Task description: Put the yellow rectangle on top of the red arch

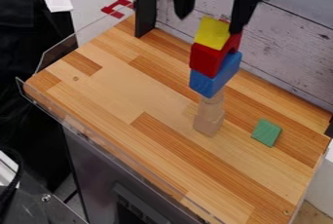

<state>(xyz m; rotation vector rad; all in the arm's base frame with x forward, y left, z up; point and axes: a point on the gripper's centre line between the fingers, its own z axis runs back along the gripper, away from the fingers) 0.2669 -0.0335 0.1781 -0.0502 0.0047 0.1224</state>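
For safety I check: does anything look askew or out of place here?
Nothing looks spilled or damaged. One oddity: the wide blue block, carrying the red arch and yellow block, stands on a narrower wooden cylinder, so it looks top-heavy.

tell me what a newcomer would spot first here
Probably the tower on the wooden tabletop: a bright yellow block at its top, then a red arch, a blue block and plain wooden pieces at the bottom. Next, the black gripper, open at the tower's top, and the small green block lying to the picture's right of its base.
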